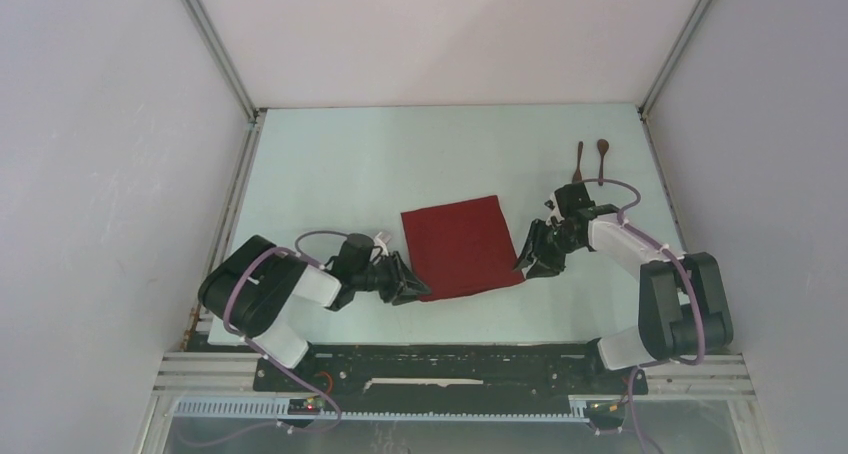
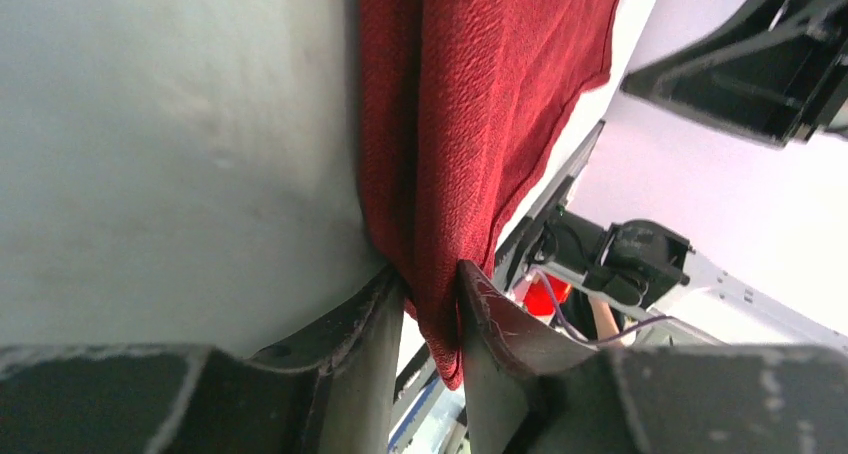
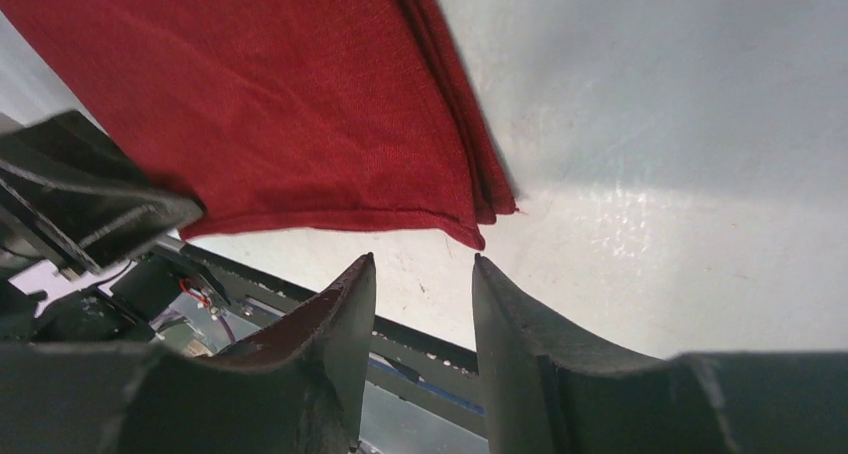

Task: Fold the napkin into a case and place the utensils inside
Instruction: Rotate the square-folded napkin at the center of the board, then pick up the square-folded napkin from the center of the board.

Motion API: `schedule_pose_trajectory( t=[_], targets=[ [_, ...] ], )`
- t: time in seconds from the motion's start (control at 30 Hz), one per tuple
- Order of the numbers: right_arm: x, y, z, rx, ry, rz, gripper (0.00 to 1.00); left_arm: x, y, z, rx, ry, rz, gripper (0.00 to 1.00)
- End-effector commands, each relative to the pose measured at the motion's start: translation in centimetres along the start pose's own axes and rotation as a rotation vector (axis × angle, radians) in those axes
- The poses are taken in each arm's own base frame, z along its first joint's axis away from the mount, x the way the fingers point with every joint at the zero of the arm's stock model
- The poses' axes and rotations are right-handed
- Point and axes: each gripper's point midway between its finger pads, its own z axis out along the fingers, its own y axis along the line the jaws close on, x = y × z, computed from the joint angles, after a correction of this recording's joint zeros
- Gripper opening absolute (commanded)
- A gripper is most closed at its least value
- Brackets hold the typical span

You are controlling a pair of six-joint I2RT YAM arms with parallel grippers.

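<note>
Left jaws clench a near corner of the napkin (image 2: 470, 124), right jaws stand apart just before its other corner

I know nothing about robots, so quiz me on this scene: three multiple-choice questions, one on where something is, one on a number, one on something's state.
1. Where do the small dark brown wooden fork and spoon lie, relative to the dark red folded cloth napkin?
A. On top of it
B. Apart from it, towards the far right of the pale table
C. Tucked under it

2. How many wooden utensils are there?
A. One
B. Two
C. Four

3. The right pincer is:
A. Open, with nothing between its fingers
B. Shut on the spoon
C. Shut on the napkin's middle

Answers:
1 B: the top view shows them side by side on bare table.
2 B: one fork, one spoon.
3 A: its wrist view shows a gap, with the napkin's corner just ahead.
</note>
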Motion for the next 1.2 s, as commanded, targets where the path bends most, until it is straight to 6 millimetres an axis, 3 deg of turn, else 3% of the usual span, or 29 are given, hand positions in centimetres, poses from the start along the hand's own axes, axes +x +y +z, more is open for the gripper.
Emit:
schedule_pose_trajectory(
  t=[0.0,0.13,0.23,0.37,0.47,0.6,0.7,0.93,1.17],
  targets=[
    [-1.6,-0.6,0.5,-0.017,-0.034,-0.005,0.49,2.8,1.0,0.4,-0.058,0.043,-0.054,0.39],
    [-1.6,-1.5,0.3,-0.003,-0.024,0.006,0.51,3.5,0.7,-0.4,-0.077,0.049,-0.045,0.52],
    [-1.5,-1.9,0.0,0.019,-0.032,-0.010,0.54,3.1,0.5,-1.6,-0.146,0.029,0.030,0.67],
    [-1.4,-1.9,-0.1,0.021,-0.036,-0.008,0.55,2.1,-0.7,-3.8,-0.218,-0.027,0.147,0.77],
    [-1.4,-1.9,0.1,0.014,-0.031,-0.007,0.54,1.6,-3.0,-4.3,-0.171,-0.040,0.202,0.74],
    [-1.4,-2.0,0.4,0.014,-0.022,-0.007,0.49,1.1,-6.0,-3.6,-0.094,-0.013,0.222,0.56],
    [-1.3,-1.7,0.5,-0.003,-0.013,-0.008,0.46,0.5,-7.6,-3.1,-0.053,-0.021,0.239,0.52],
    [-1.1,-2.2,1.1,0.009,0.011,-0.006,0.49,1.0,-7.4,-1.0,-0.020,0.033,0.217,0.46],
    [-1.0,-2.1,1.3,0.001,0.018,-0.008,0.47,2.1,-6.8,-0.3,-0.029,0.071,0.218,0.44]
  ],
)
